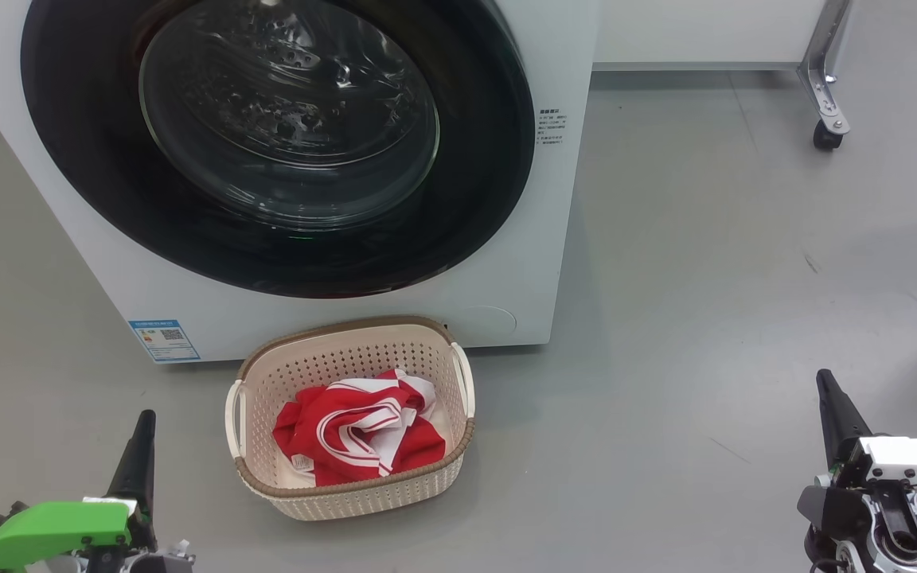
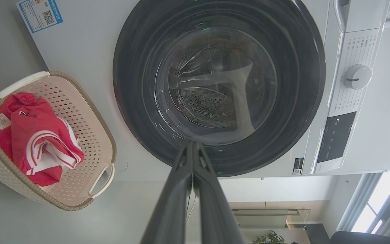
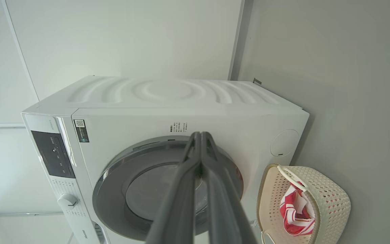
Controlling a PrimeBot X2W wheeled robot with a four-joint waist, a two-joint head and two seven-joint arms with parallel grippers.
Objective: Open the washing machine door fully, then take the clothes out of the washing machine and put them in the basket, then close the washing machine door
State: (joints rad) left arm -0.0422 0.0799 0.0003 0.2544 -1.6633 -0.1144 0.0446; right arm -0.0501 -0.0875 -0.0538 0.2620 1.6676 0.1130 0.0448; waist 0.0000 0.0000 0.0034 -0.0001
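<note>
On the grey floor (image 1: 705, 278) the basket (image 1: 363, 503) is the nearest thing to me. It sits between my two grippers and a little ahead of them, with its far rim just beside the foot of the washing machine (image 1: 558, 239). The clothes (image 1: 355, 436) lie bunched inside it, red with white stripes, below the brown rim.

The basket stands straight before the lower edge of the washing machine door (image 1: 478, 199), so it is what lies between me and the machine's front. The door is shut flat against that front, and steel drum shows through the glass. A blue label (image 1: 164, 341) sits at the machine's lower left corner.

Farther off to the right, well apart from all this, a metal leg on a black castor (image 1: 825, 103) stands on the floor.

Both arms hang low and well short of the machine. The left gripper (image 1: 142, 430) is at the lower left by its green housing (image 1: 52, 529), near the basket's left handle. The right gripper (image 1: 829, 390) is at the lower right, well apart from the basket. Each points up towards the machine, fingers pressed together — pinching nothing.
</note>
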